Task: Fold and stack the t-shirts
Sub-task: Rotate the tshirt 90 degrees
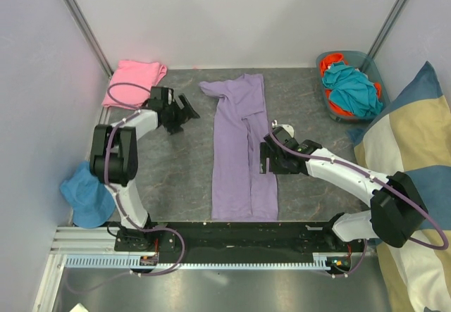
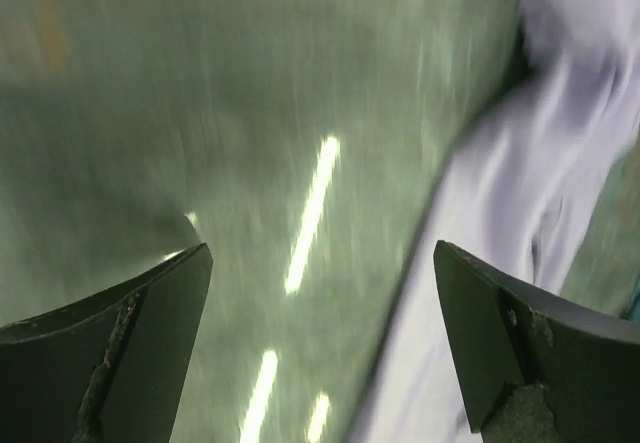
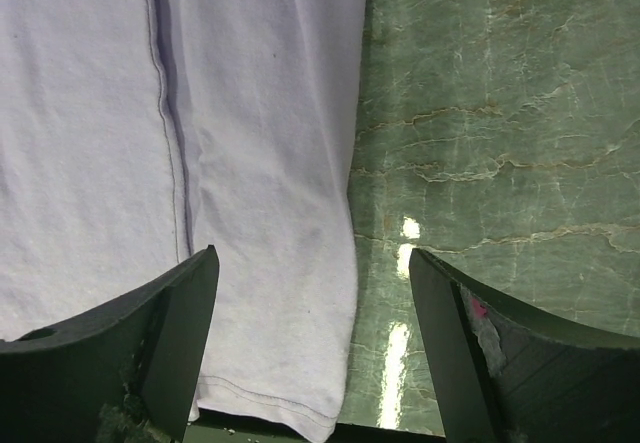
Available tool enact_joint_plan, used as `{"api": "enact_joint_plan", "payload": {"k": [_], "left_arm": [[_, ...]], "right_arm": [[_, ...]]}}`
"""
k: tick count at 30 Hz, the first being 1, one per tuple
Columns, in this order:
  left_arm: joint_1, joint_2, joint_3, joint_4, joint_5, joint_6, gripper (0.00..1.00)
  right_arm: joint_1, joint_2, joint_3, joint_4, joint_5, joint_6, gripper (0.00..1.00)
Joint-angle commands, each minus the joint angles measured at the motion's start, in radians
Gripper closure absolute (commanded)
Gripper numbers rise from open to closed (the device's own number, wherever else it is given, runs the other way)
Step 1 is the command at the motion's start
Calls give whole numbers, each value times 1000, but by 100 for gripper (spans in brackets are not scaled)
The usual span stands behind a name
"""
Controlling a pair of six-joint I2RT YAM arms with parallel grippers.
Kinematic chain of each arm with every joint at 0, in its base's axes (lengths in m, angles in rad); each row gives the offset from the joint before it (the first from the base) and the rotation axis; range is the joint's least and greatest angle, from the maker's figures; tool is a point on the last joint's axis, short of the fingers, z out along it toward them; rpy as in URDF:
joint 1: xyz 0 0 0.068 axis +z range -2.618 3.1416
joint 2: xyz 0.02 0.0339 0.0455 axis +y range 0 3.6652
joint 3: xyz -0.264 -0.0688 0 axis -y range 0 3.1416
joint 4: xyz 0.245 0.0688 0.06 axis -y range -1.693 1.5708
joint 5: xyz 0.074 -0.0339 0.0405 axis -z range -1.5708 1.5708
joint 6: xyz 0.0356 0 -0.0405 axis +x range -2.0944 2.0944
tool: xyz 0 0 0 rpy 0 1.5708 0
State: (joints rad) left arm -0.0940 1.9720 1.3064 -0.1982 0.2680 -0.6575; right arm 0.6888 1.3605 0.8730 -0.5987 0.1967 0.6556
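I read the lavender t-shirt (image 1: 239, 150), mid-scene, as plain light purple. The right wrist view shows a darker purple seam line running down it. The pink t-shirt (image 1: 132, 81) at the far left is a plain, solid pink. The worktop (image 1: 176, 178) looks grey with faint marbling from above, and up close it turns greenish with pale, whitish veins. At the far right, a grey-blue basket (image 1: 340, 116) shows teal cloth (image 1: 352, 90) and orange cloth (image 1: 328, 64). The cushion (image 1: 416, 136) on the right carries broad blue, cream and tan stripes. A blue cloth (image 1: 84, 192) sits near left. My left arm (image 1: 116, 150) and right arm (image 1: 345, 175) are white with black joints. The left tool (image 2: 320, 263) and right tool (image 3: 313, 263) are black.
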Motion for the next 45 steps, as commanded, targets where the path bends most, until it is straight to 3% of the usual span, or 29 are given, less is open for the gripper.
{"api": "enact_joint_plan", "payload": {"k": [1, 8, 14, 24, 33, 38, 45], "left_arm": [[-123, -275, -249, 48, -68, -105, 0], [-308, -569, -645, 52, -156, -201, 0], [-383, -714, -785, 13, -162, -226, 0], [-590, -742, -842, 20, -150, -347, 0], [-673, -749, -891, -1, -84, -392, 9], [-699, -856, -940, -89, -84, -399, 9], [-702, -990, -1038, -162, -73, -427, 29]], "right_arm": [[-3, -17, 3, 27, -13, -28, 14], [-3, -9, 9, 40, -37, -60, 15], [-3, -26, -8, 46, -45, -59, 14], [-3, -38, -29, 54, -43, -45, 14], [-3, -83, -77, 43, -42, -27, 14], [-3, -153, -129, 34, -57, 19, 14], [-3, -210, -167, 19, -66, 55, 14]]}}
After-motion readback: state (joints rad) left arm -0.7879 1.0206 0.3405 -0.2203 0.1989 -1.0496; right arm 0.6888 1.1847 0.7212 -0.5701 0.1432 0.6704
